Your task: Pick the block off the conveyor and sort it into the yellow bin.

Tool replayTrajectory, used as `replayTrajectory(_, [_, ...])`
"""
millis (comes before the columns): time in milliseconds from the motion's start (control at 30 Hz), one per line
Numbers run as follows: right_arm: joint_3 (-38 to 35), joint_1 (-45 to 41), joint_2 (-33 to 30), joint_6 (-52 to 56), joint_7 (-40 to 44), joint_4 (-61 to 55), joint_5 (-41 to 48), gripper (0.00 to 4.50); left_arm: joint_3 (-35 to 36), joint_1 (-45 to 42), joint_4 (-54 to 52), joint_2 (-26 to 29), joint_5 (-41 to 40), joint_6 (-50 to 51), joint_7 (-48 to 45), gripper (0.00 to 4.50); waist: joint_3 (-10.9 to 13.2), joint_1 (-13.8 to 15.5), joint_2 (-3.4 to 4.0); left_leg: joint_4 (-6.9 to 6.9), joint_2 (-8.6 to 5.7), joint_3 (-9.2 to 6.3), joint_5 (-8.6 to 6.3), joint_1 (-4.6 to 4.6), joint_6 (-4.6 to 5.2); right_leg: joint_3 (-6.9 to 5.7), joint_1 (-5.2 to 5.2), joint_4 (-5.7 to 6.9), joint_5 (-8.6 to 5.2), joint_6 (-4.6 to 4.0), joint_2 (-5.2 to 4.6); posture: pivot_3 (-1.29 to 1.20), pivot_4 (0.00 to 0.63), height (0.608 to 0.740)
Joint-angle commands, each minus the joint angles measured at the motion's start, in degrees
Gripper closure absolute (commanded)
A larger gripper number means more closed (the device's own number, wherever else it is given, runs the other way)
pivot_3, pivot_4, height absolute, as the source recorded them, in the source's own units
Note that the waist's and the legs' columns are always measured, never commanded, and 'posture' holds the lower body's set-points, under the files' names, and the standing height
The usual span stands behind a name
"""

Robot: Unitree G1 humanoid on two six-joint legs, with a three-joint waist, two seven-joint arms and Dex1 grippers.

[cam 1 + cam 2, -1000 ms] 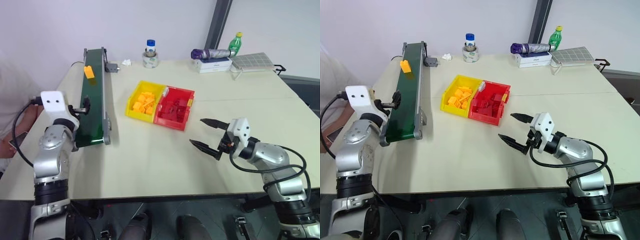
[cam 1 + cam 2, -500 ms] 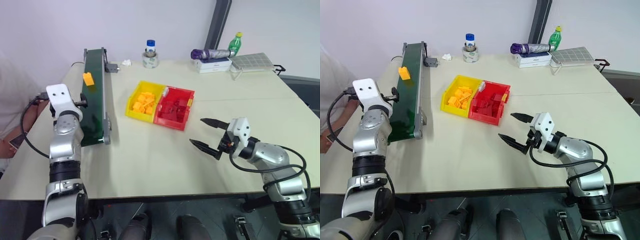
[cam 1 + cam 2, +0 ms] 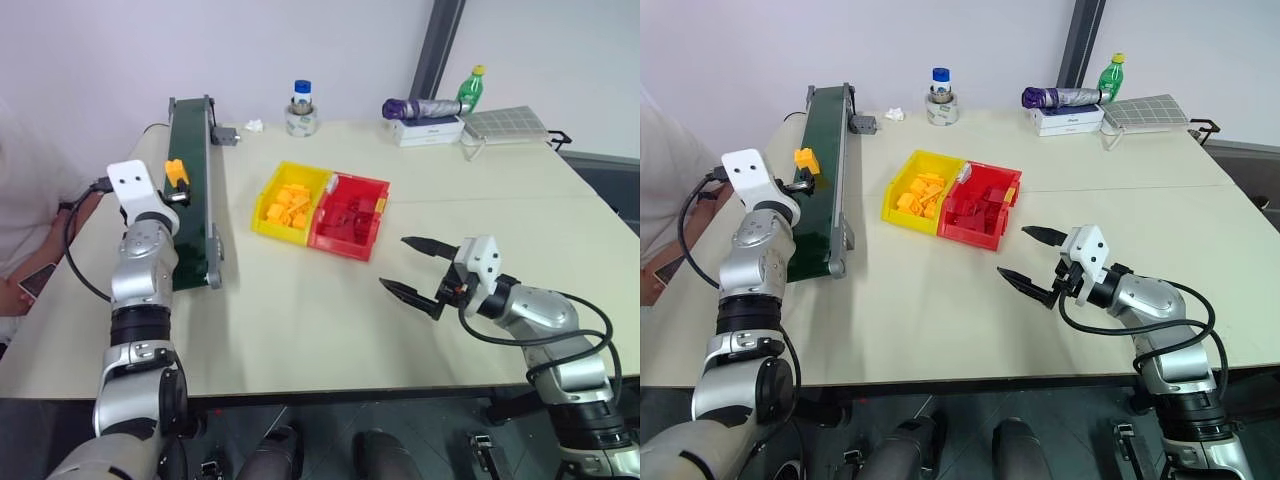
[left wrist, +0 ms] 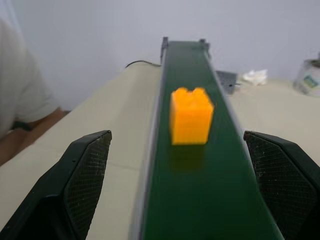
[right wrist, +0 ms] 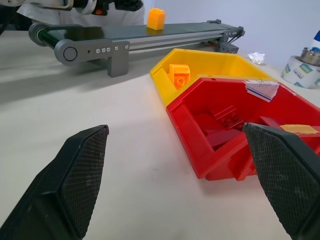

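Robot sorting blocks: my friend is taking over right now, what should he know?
Left pincer: open, lined up over the conveyor, the block standing on the belt just ahead between its fingers, not gripped.
Right pincer: open, empty, hovering above the table near the red bin.
Yellow bin: already holds several orange bricks, joined to the red bin.
Done: nothing for this block yet.
Left: close on the block, lift it, drop it in the yellow bin.

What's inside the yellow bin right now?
The yellow bin holds a loose pile of orange-yellow bricks, several overlapping. Whatever lies beneath the pile is covered, as is the floor behind the near wall.
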Motion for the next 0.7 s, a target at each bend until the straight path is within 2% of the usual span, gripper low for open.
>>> replayTrajectory(33, [-0.41, -0.02, 0.19, -1.24, -0.30, -2.11, 0.14, 0.00, -0.22, -2.66, 1.12, 0.70, 0.47, -1.87, -0.12, 0.07, 0.00, -0.01, 0.00, 0.01, 0.00, 0.00, 0.00, 0.00, 0.00, -0.01, 0.00, 0.01, 0.00, 0.00, 0.00, 0.00, 0.150, 0.740])
replayTrajectory(267, [-0.34, -0.01, 0.19, -1.01, -0.35, -2.36, 0.15, 0.00, -0.18, -5.70, 6.76, 1.31, 0.58, -2.15, -0.30, 0.07, 0.00, -0.06, 0.00, 0.07, 0.00, 0.00, 0.01, 0.00, 0.01, -0.03, 0.00, 0.09, 0.00, 0.01, 0.01, 0.00, 0.150, 0.740])
replayTrajectory(500, [-0.51, 0.54, 0.02, -0.67, -0.76, -3.11, 0.04, 0.00, 1.03, -6.41, 8.59, -0.56, -1.40, 0.96, 0.86, 0.07, 0.00, 0.01, 0.00, 0.21, 0.00, 0.00, 0.00, -0.01, 0.01, -0.04, 0.02, 0.15, 0.00, 0.01, 0.01, 0.00, 0.150, 0.740])
replayTrajectory(600, [-0.75, 0.82, -0.16, -0.58, -0.86, -3.27, 0.12, 0.00, 1.04, -6.16, 8.58, -0.43, -1.74, 1.15, 0.57, 0.91, 0.00, -0.06, -0.01, 0.35, 0.00, 0.00, -0.02, -0.02, 0.02, -0.04, 0.02, 0.28, 0.00, 0.02, 0.01, 0.00, 0.150, 0.740])
replayTrajectory(700, [-0.78, 1.15, -0.25, -0.47, -1.01, -3.59, 0.17, 0.00, 0.38, -6.00, 7.24, -0.24, -1.31, 2.06, 0.54, 2.51, 0.01, -0.07, -0.01, 0.44, 0.00, 0.00, -0.02, -0.02, 0.02, -0.04, 0.02, 0.39, 0.00, 0.02, 0.01, 0.00, 0.150, 0.740])
